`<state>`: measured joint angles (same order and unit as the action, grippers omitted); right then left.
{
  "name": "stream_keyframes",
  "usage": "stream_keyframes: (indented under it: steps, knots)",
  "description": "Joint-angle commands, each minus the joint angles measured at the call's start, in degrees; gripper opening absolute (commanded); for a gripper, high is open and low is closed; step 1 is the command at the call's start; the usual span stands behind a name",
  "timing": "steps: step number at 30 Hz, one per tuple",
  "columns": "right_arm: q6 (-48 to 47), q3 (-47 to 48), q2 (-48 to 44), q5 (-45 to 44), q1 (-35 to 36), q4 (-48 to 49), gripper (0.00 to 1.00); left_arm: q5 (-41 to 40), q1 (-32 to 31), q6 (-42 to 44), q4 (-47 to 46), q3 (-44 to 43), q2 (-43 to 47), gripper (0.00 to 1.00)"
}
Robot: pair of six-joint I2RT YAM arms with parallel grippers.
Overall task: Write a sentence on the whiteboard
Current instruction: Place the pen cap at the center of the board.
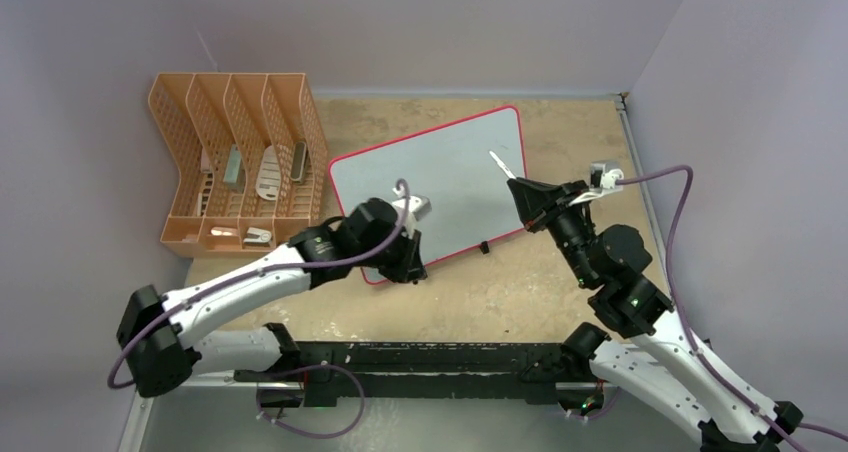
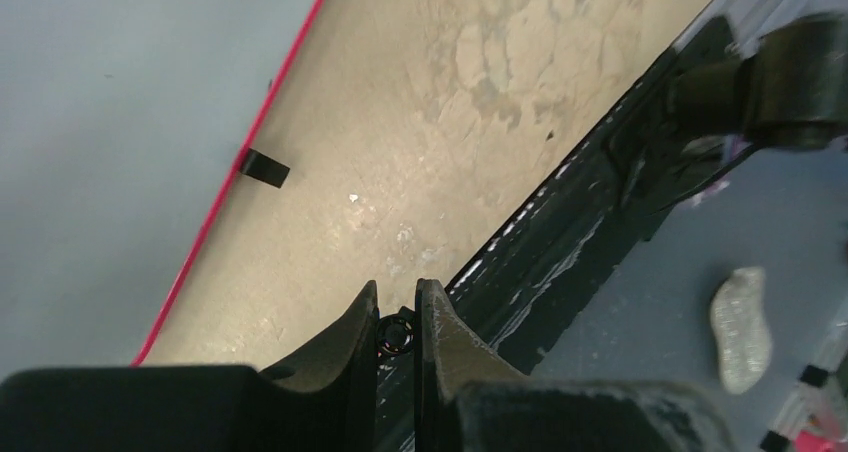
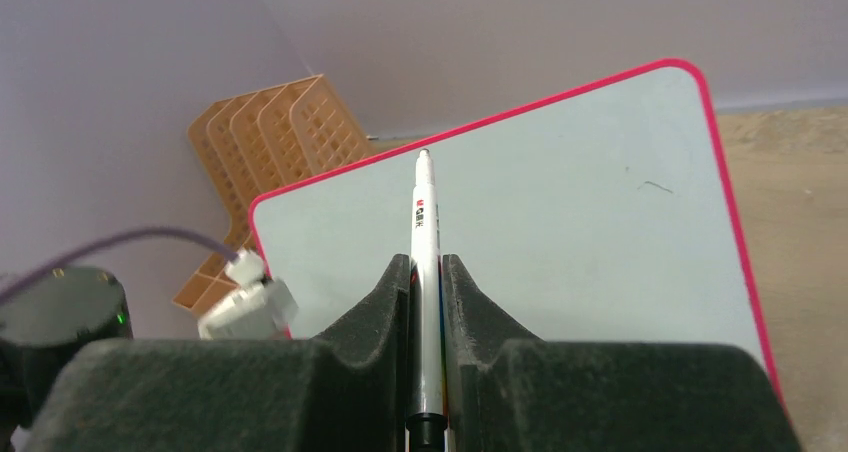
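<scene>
While right pincer (image 3: 427, 264) pinches pen (image 3: 424, 207), left pincer (image 2: 397, 292) closed, tan tabletop (image 1: 565, 122), lilac walls (image 1: 420, 22)

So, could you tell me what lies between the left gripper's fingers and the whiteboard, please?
Only bare tan tabletop, as the left wrist view shows; the whiteboard's small black foot juts out farther along its rim.

Likely robot lab: plain walls (image 1: 420, 22) enclose bench (image 1: 530, 292) (orange file rack (image 1: 236, 162)).
</scene>
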<state>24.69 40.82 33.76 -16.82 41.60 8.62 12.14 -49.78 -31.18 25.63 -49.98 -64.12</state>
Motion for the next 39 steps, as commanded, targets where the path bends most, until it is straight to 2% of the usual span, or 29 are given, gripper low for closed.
stream_keyframes:
  steps: [1, 10, 16, 25, 33, 39]
  knots:
    - [-1.7, 3.1, -1.4, -4.7, 0.1, -1.7, 0.0, -9.9, -7.1, 4.2, 1.7, -4.3, -7.0, 0.0]
    - [-2.0, 3.0, -4.3, -8.7, 0.0, -3.7, 0.0, -16.1, -13.5, 9.1, 1.8, -9.2, -23.7, 0.0]
    - [-2.5, 2.9, -4.9, -10.6, 0.0, -4.2, 0.0, -17.4, -14.9, 10.4, 0.8, -10.2, -30.0, 0.01]
    - [-2.6, 2.4, -4.6, -11.0, 0.1, -3.8, 0.0, -17.8, -16.5, 10.8, 0.3, -10.2, -33.8, 0.15]
    - [-2.8, 2.5, -4.9, -11.6, 0.0, -4.1, 0.0, -17.6, -16.8, 10.3, -1.0, -9.4, -33.4, 0.34]
    - [-3.1, 2.7, -4.6, -11.1, 0.1, -4.3, 0.0, -18.6, -16.9, 9.4, -1.6, -9.1, -30.1, 0.41]
